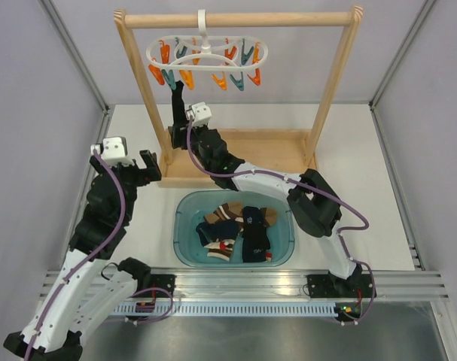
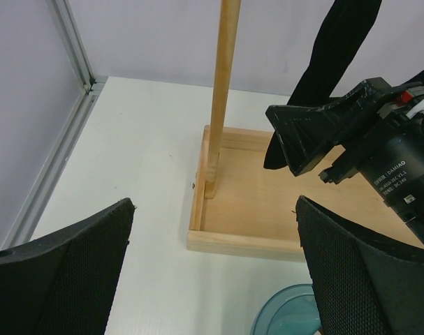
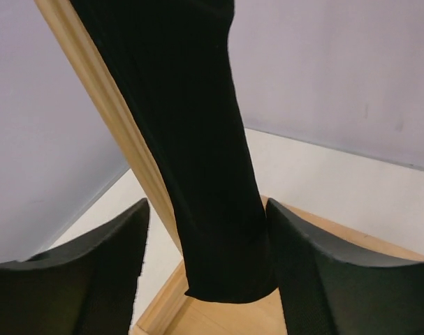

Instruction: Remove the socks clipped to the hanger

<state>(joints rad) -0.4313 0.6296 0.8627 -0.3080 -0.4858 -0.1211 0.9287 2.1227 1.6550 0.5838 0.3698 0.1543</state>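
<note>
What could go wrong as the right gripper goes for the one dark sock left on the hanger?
1. The right gripper is open around the dark sock close to its lower hem, so closing here may pinch only the tip and slip off.
2. The hanger hangs from the rail by its hook alone; a hard pull could swing or unhook it.
3. The wooden post stands right behind the sock, so a finger might catch it.

Matt cloth sock (image 3: 198,139); frame (image 2: 224,84) — smooth wood.

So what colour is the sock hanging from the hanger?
The sock is plain black, clearest in the right wrist view.
</note>
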